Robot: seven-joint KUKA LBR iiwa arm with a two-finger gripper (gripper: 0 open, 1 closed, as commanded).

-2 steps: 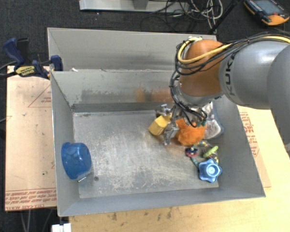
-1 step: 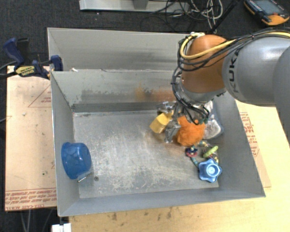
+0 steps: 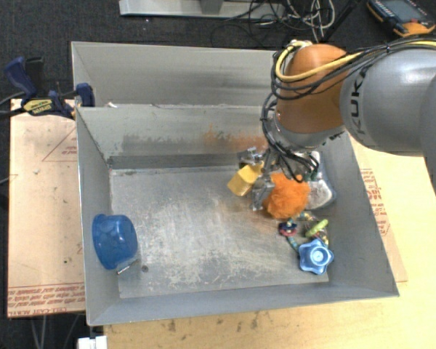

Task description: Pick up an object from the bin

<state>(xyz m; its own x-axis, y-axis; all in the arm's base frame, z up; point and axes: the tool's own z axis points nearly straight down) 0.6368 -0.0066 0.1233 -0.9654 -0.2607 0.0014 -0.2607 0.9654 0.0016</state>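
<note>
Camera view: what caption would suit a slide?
The gripper low in the bin, beside a yellow block and an orange ball; blue cup far left.

bin [image 3: 203, 231]: dull scuffed grey metal | blue cup [image 3: 114, 240]: glossy plastic | orange ball [image 3: 287, 197]: fuzzy

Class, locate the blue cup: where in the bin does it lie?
The blue cup lies at the bin's left in the camera view, near its front-left corner, far from the orange ball and gripper at right.
</note>
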